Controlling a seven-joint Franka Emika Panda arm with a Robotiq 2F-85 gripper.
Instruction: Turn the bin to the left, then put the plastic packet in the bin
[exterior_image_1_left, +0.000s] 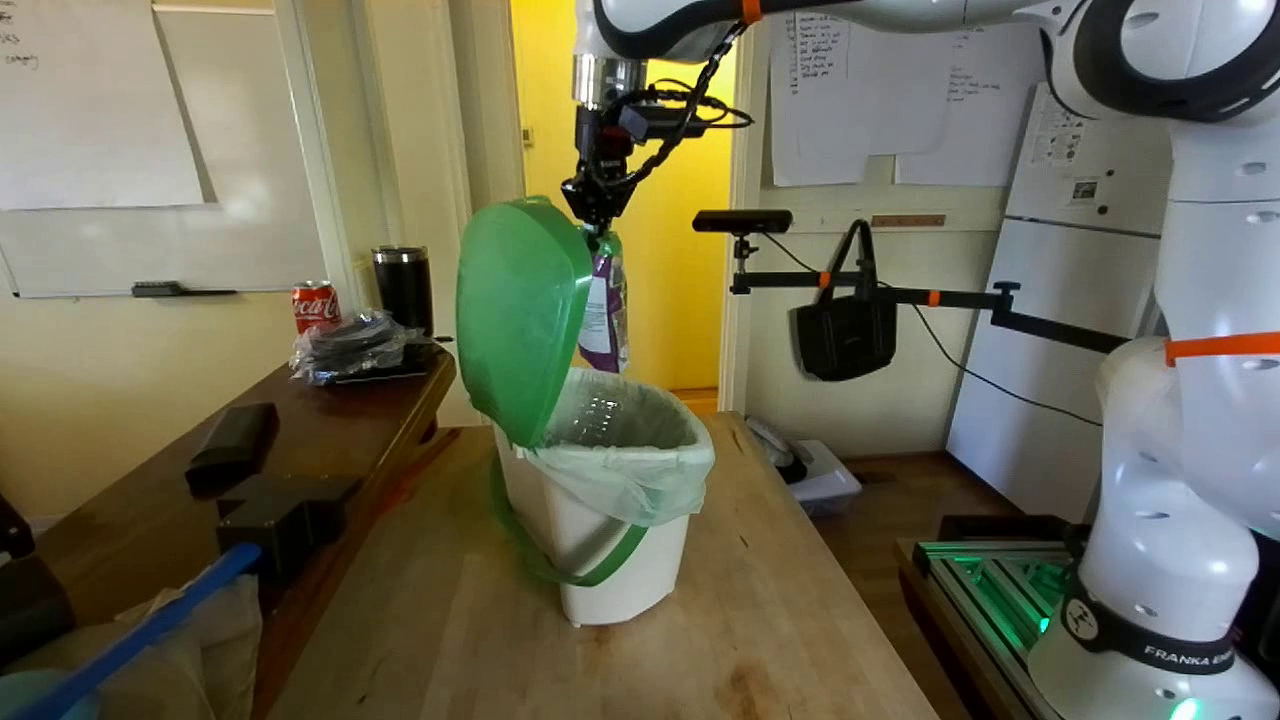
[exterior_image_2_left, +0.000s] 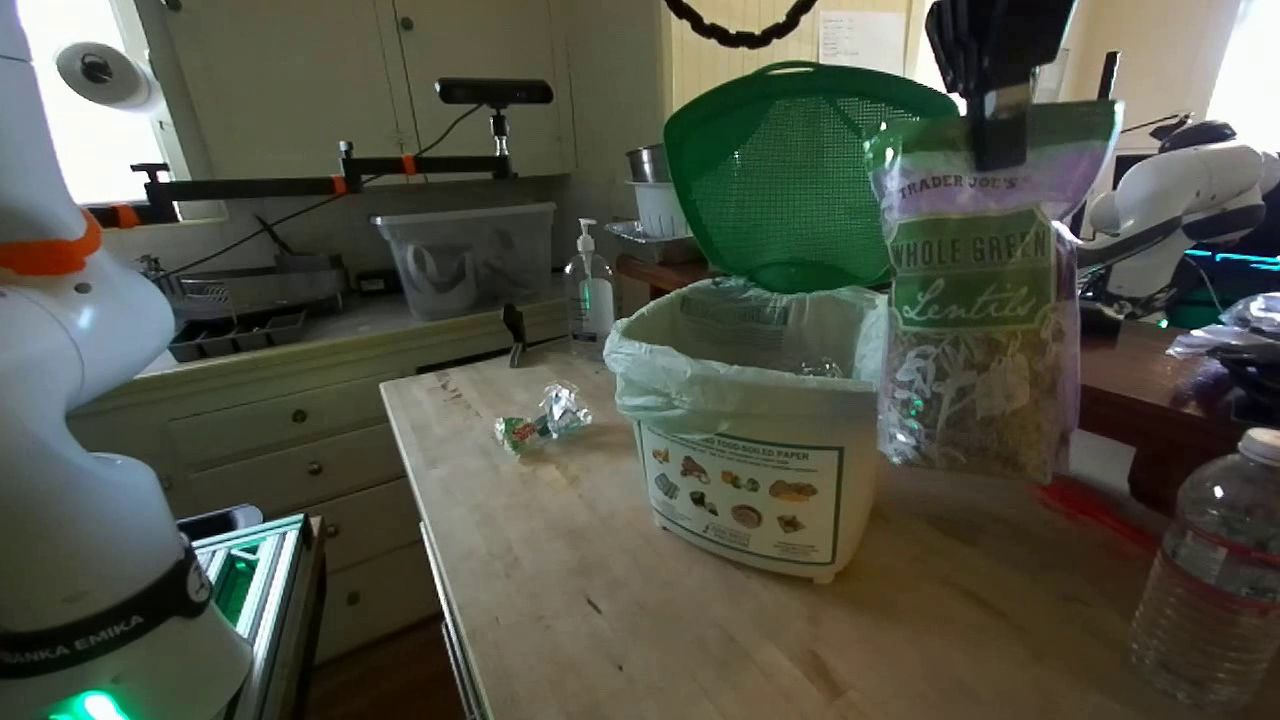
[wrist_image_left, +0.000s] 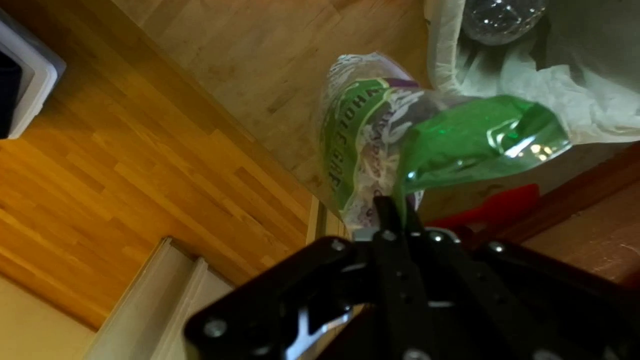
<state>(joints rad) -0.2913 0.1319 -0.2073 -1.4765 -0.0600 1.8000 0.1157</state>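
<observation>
The bin (exterior_image_1_left: 610, 560) is a small white bucket on the wooden table; it stands upright in both exterior views, with its picture label in an exterior view (exterior_image_2_left: 740, 500). Its green lid (exterior_image_1_left: 520, 320) stands raised; a pale green liner (exterior_image_1_left: 650, 490) covers the rim. My gripper (exterior_image_1_left: 597, 228) is shut on the top edge of the plastic packet (exterior_image_2_left: 975, 300), a purple and green lentil bag. The packet hangs in the air beside the bin, outside its opening; in the wrist view the packet (wrist_image_left: 365, 145) is next to the rim (wrist_image_left: 445, 55). A clear plastic item (wrist_image_left: 500, 17) lies inside the bin.
A water bottle (exterior_image_2_left: 1215, 590), a crumpled shiny wrapper (exterior_image_2_left: 545, 420) and a pump bottle (exterior_image_2_left: 590, 300) stand or lie on the wooden table. A dark side table (exterior_image_1_left: 215, 420) with a can (exterior_image_1_left: 315, 305) and a tumbler (exterior_image_1_left: 402, 285) adjoins. A red object (wrist_image_left: 505, 205) lies near the seam.
</observation>
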